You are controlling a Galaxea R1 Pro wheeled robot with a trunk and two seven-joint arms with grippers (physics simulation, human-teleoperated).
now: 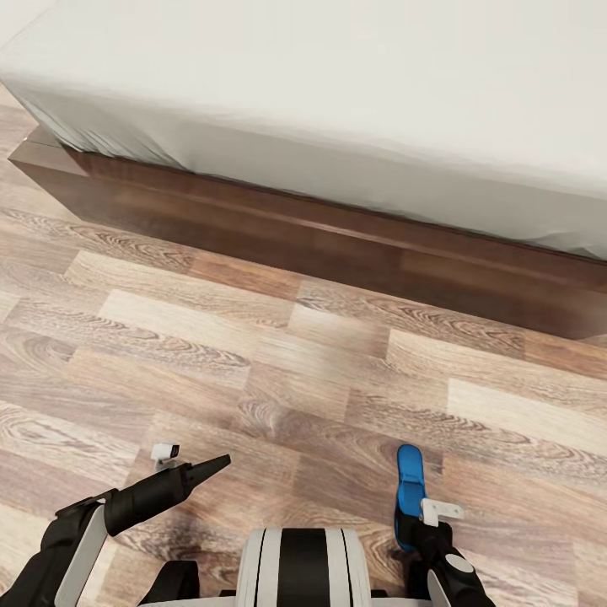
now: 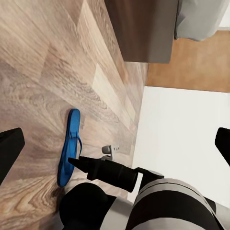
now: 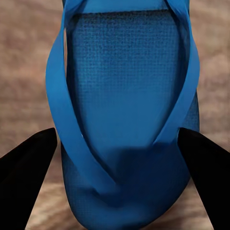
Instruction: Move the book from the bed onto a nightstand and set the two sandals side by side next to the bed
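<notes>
Nearest you, right gripper [image 3: 115, 187]: jaws closed on the sandal's edges, holding it.
Left gripper [image 2: 115, 143]: jaws released, holding nothing.
Sandal: held in the right gripper, short of the bed.
Bed [image 1: 354, 93]: farthest from you.

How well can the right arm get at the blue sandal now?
Probably yes: the right gripper already holds the sandal, a finger on each side.
</notes>
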